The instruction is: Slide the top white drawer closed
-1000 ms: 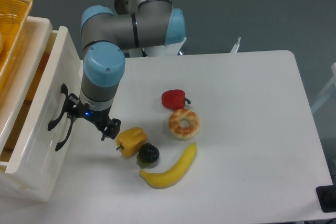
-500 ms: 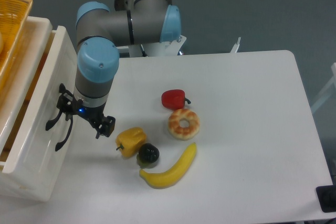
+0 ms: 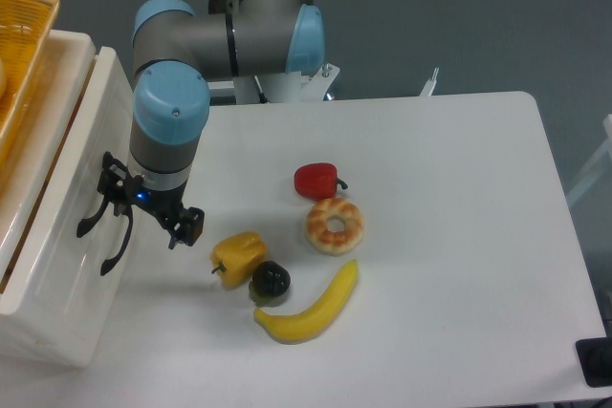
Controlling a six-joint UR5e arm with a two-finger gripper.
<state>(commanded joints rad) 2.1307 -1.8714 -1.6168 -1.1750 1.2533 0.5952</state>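
With the pincer (image 3: 137,214) spread open, gripping nothing, against the black curved handle (image 3: 108,225), push the deep white plastic top drawer (image 3: 72,236) squarely left, avoiding the yellow pepper (image 3: 239,255)

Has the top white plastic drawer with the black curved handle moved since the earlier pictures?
Yes. The top white plastic drawer has slid left, further into its cabinet: its front now lies farther from the yellow pepper, which stayed put, with the gripper pressed against it.

Materials, finish
Top white drawer (image 3: 67,207): smooth plastic, slight sheen; basket (image 3: 21,54): smooth plastic; table (image 3: 459,236): matt white; banana (image 3: 308,308): glossy plastic-looking.
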